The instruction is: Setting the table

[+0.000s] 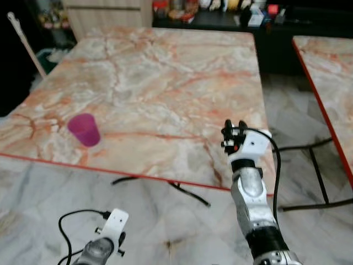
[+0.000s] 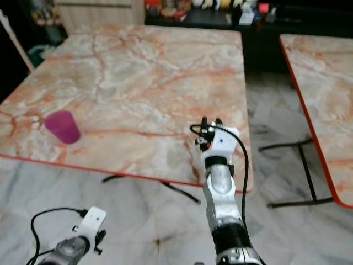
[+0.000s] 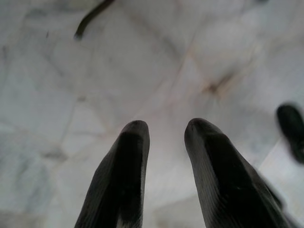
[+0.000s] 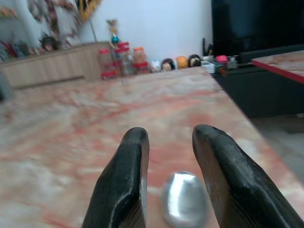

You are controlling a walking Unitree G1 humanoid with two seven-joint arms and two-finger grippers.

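my right gripper (image 1: 234, 130) rises over the near right corner of the square pink-and-orange marble table with a red edge (image 1: 165, 83), its two black fingers (image 4: 124, 180) parted around a small shiny silver rounded object (image 4: 184, 199) between them; it looks like a spoon bowl, though i cannot tell whether the pads are pressing it. the table's near red edge runs just below my wrist, and its right edge drops to a strip of pale marble floor (image 1: 298, 116) separating it from a second red-edged marble table (image 1: 331, 83) on the right. a translucent purple plastic cup (image 1: 84, 130) stands upright near the table's near left edge, well apart from my right gripper, with a broad stretch of bare tabletop between them. my left gripper (image 3: 166, 156) hangs low in front of the table, fingers apart with nothing between them, pointing at the floor. thin black metal table legs (image 1: 160, 182) splay across the tiles under the table. beyond the far edge sit red-lidded jars (image 4: 118, 59) and small figurines (image 4: 180, 61) on a low wooden cabinet (image 4: 52, 71) and a dark sideboard (image 1: 220, 19) against a white wall.
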